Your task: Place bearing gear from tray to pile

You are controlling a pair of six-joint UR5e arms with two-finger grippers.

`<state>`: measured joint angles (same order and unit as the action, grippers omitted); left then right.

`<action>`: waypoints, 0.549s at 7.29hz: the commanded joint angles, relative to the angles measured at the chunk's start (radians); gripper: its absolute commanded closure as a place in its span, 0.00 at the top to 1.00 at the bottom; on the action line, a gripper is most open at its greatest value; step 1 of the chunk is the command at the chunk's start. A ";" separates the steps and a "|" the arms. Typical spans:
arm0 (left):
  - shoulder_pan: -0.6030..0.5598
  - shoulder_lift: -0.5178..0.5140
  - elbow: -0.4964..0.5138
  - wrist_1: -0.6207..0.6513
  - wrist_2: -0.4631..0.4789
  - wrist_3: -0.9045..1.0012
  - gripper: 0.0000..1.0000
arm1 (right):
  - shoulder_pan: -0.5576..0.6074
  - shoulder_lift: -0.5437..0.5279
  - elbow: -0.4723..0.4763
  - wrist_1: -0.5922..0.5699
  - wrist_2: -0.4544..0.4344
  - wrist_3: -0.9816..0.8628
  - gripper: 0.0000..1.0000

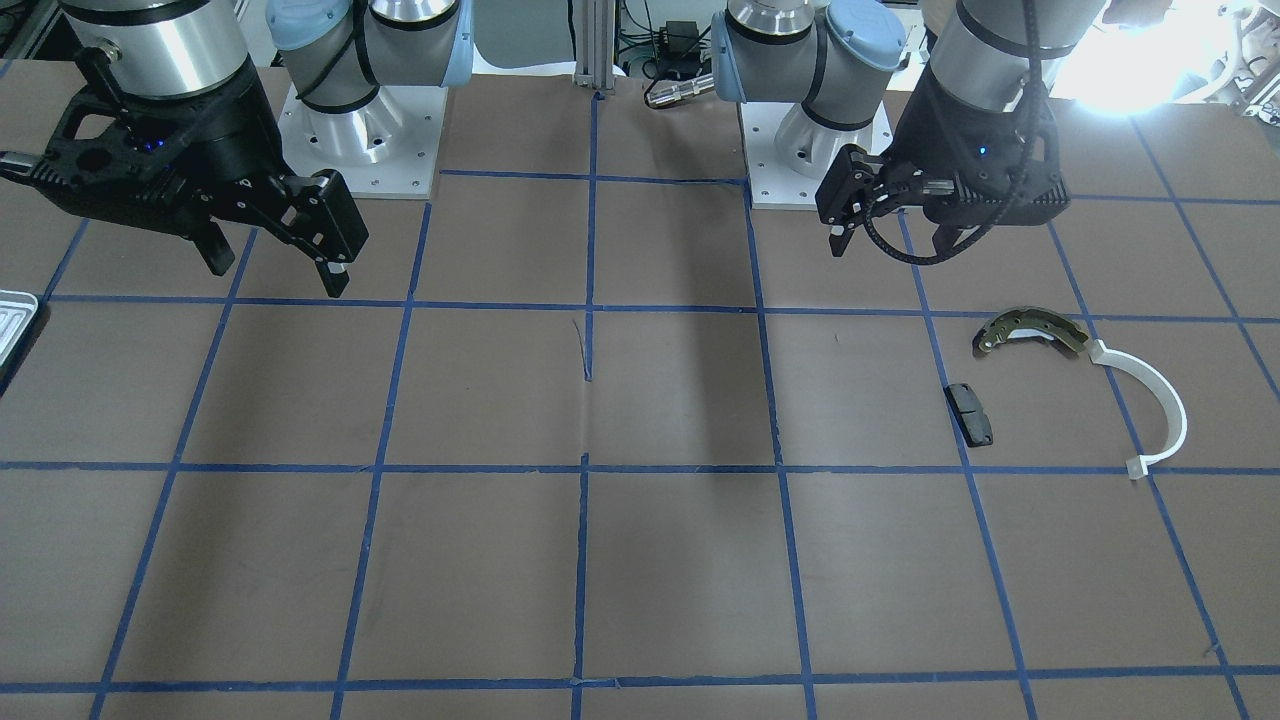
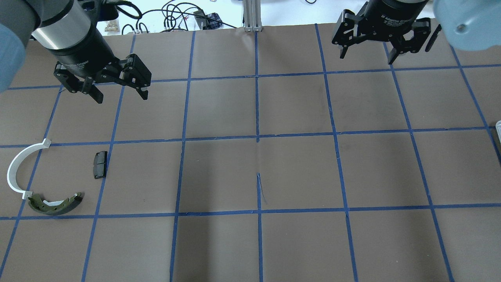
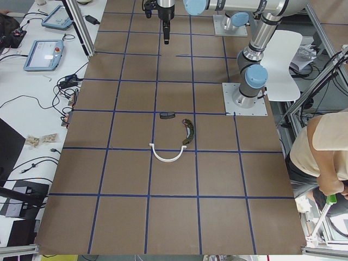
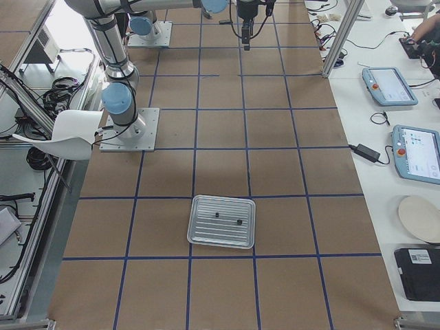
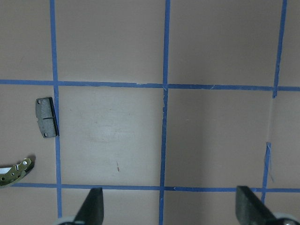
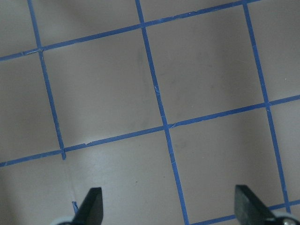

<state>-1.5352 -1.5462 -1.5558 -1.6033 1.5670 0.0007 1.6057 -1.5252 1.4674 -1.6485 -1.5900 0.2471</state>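
Arms: two, both raised over the table's middle row.
Left gripper: one; fingers spread wide, nothing between them.
Right gripper: one; fingers spread wide, nothing between them.
Tray: one pale silvery-white ribbed tray with rounded corners, at the table's right end; its long axis runs from the robot's side to the operators' side.
Bearing gear: two small dark pieces lie on the tray, apart from each other; too small to tell heading or axis.
Pile: three parts at the left end, namely one curved olive-bronze metal shoe, one white plastic arc touching the shoe's end, and one small black rectangular pad lying apart.
Surface: brown table marked with a blue tape grid.
Room: white benches with two tablet pendants and cables.
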 commanded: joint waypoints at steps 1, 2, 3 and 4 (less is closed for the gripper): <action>-0.005 -0.023 0.023 0.003 0.061 -0.002 1.00 | 0.000 0.000 0.001 -0.004 -0.001 0.000 1.00; -0.008 -0.026 0.031 0.002 0.044 -0.002 1.00 | 0.000 0.000 0.001 -0.004 -0.001 -0.003 1.00; -0.005 -0.026 0.031 0.002 0.033 0.001 1.00 | 0.000 0.005 0.002 -0.002 0.004 -0.008 1.00; -0.005 -0.026 0.033 0.003 0.031 0.001 1.00 | 0.000 0.004 0.002 -0.002 0.004 -0.009 1.00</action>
<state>-1.5406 -1.5711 -1.5261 -1.6011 1.6031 0.0006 1.6061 -1.5222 1.4690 -1.6510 -1.5877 0.2409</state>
